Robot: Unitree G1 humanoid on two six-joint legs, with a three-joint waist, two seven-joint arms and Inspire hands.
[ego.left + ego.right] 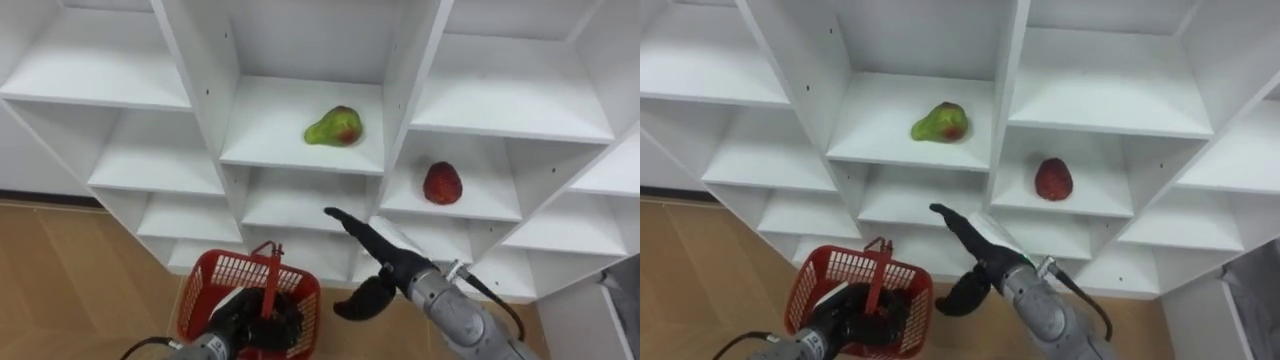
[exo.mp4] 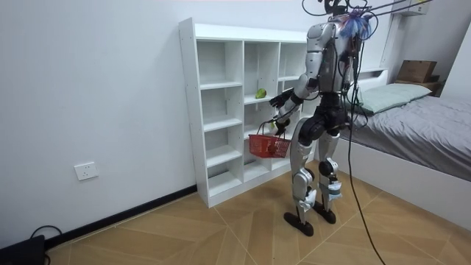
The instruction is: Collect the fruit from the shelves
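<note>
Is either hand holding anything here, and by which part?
The left hand grips the red basket by its handle; the right hand is open, holding nothing.

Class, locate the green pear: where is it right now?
In the left eye view the green pear lies on a middle-column shelf of the white closet, up and left of the red fruit, above the right hand.

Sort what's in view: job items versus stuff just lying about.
Job: pear, red fruit, on closet shelves; red basket, held by left hand; right hand, open, raised toward the shelves.
Lying about: bed, cardboard box, wall socket.
</note>
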